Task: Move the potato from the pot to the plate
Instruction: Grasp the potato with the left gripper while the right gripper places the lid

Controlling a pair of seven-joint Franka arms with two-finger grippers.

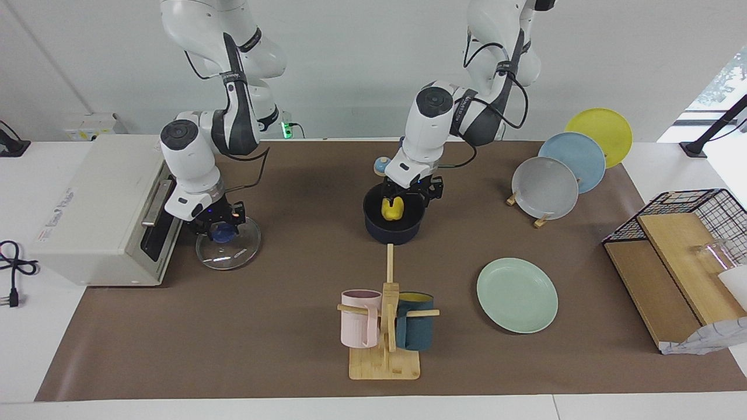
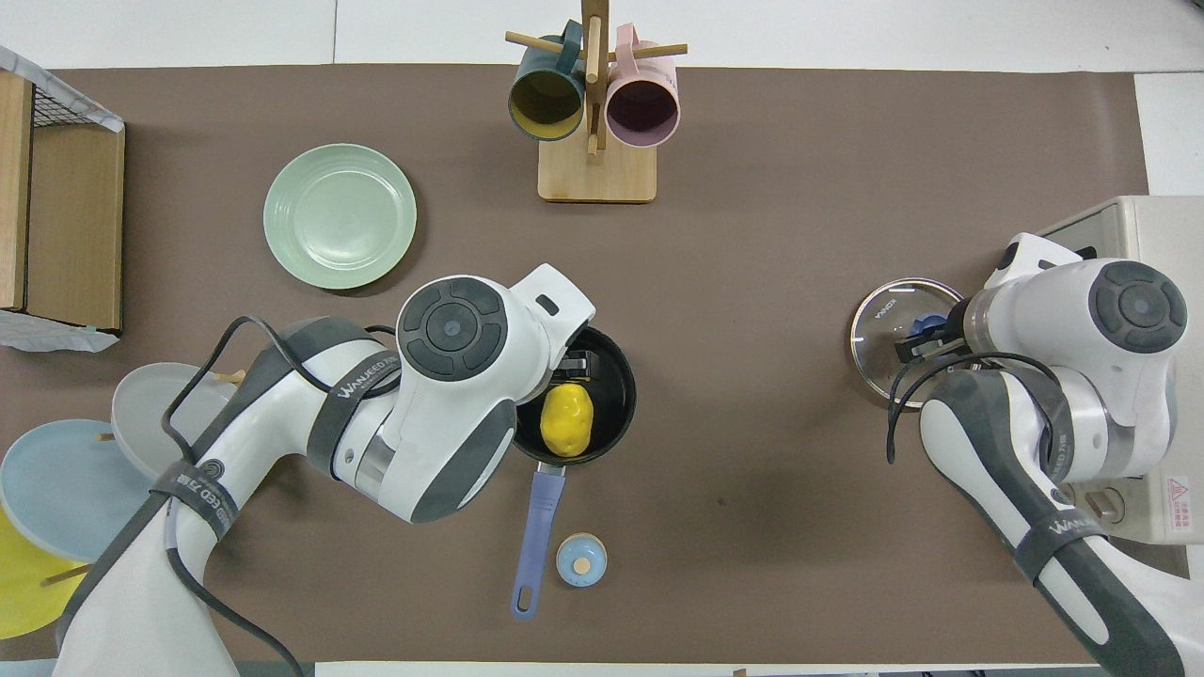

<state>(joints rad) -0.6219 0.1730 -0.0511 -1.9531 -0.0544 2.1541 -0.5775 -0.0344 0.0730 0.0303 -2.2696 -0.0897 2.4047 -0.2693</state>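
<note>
The yellow potato (image 1: 393,209) lies inside the dark navy pot (image 1: 397,231) in the middle of the table; it also shows in the overhead view (image 2: 567,420). The pot's blue handle (image 2: 533,541) points toward the robots. My left gripper (image 1: 410,195) is open and hangs low over the pot's rim, just above the potato, not holding it. The mint-green plate (image 1: 517,295) lies empty, farther from the robots than the pot, toward the left arm's end. My right gripper (image 1: 222,228) is shut on the blue knob of a glass lid (image 1: 229,255) resting on the table.
A toaster oven (image 1: 105,204) stands beside the lid. A wooden mug rack (image 1: 385,326) with a pink and a teal mug stands farther out than the pot. A rack with grey, light blue and yellow plates (image 1: 545,188) and a wire basket (image 1: 683,233) stand at the left arm's end. A small blue knob (image 2: 580,560) sits by the pot's handle.
</note>
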